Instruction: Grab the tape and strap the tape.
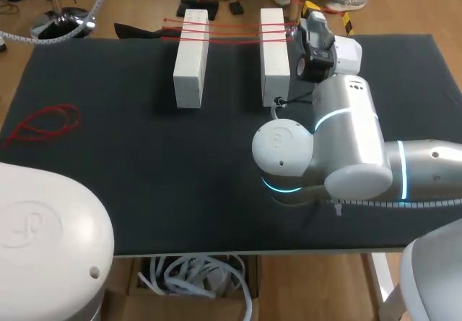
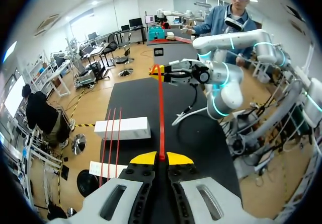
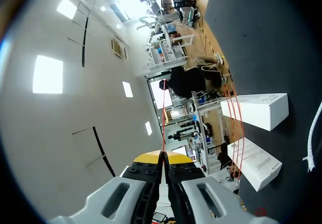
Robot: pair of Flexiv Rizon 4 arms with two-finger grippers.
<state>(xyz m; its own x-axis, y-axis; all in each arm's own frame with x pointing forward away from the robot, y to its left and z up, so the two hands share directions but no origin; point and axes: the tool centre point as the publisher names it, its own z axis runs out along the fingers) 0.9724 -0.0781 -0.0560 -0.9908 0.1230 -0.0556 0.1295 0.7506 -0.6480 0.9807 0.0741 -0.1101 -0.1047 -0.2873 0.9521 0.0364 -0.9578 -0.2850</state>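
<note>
My left end effector (image 2: pixel 161 158) clamped on the red tape (image 2: pixel 161 108), my right end effector (image 3: pixel 162 157) pinching its other end, tape curving with slack beside the white blocks (image 1: pixel 191 58)

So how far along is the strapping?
Done: three red strands span the two white blocks. In hand: another tape running between left end effector and right end effector, both shut on it. Remaining: lay it over the blocks; a loose red loop lies on the mat.
</note>
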